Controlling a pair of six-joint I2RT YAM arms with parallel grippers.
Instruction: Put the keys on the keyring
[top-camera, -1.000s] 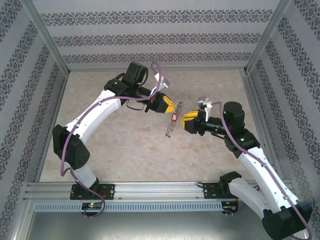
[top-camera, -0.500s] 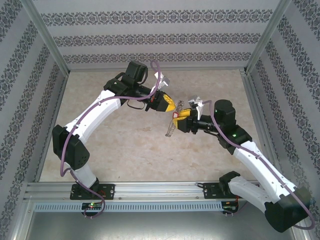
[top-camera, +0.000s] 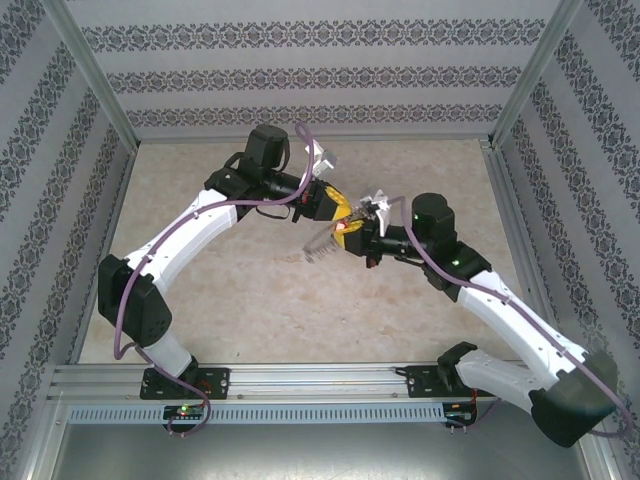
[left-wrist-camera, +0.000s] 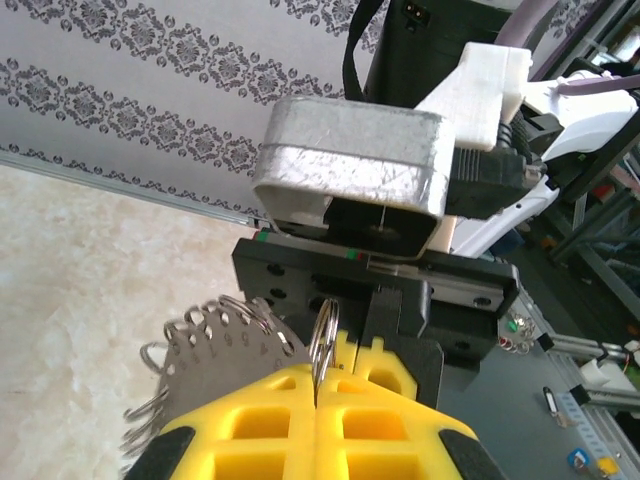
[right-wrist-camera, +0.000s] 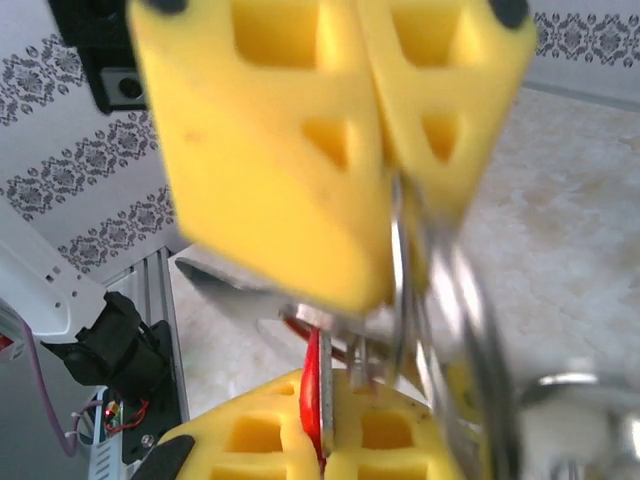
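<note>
Two robot arms meet nose to nose above the middle of a marbled beige bench (top-camera: 250, 310), inside a booth lined with patterned wallpaper (top-camera: 300, 70). The left jaws are fully closed on the keyring (left-wrist-camera: 322, 338). Its thin grey loop is pinched between the yellow pads (left-wrist-camera: 250, 425) and rises from the seam between them, as the left wrist view shows. The grey metal pieces (left-wrist-camera: 225, 335) fringing the loop fan out to one side of those pads, a few of them curling down beside the lower edge.

The right jaws are also fully closed, and they hold the key (right-wrist-camera: 313, 385). Its red head stands on edge in the narrow slit between the two pads, seen from the right wrist. Just beyond it, the loop's wire runs blurred across the face of the left arm's pads, very near the key. Whether key and loop touch cannot be told.

From the overhead camera, the two sets of jaws sit tip to tip. The keyring's grey fringe hangs below and to the left of the meeting point, off the bench. An aluminium rail (top-camera: 320, 380) carrying both arm bases runs along the near edge.
</note>
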